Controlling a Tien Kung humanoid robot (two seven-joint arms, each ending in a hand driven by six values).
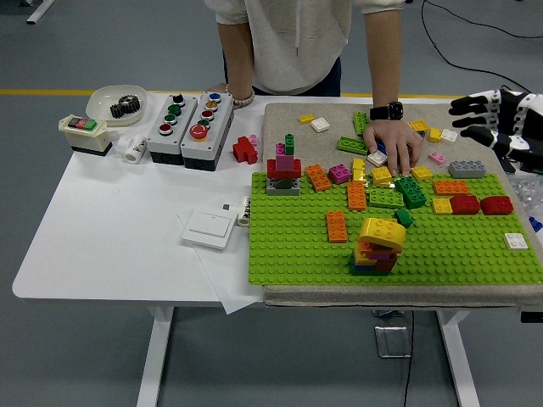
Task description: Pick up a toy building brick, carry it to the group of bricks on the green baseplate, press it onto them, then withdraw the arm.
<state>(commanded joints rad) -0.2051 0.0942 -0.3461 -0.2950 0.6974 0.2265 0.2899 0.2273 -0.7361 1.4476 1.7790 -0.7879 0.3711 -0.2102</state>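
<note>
At the table's far right, the robot's black right hand [490, 119] hovers, fingers spread, empty; best withdrawn further, clear of the grey plastic brick [467, 169].

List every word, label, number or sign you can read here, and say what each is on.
No text is readable.
Button boxes: any marks by the coloured buttons are too small to make out.
Red-and-green switch: any marking blurred.
Smartwatch: face dark, nothing legible.
Bricks on the green baseplate: no print visible.
</note>
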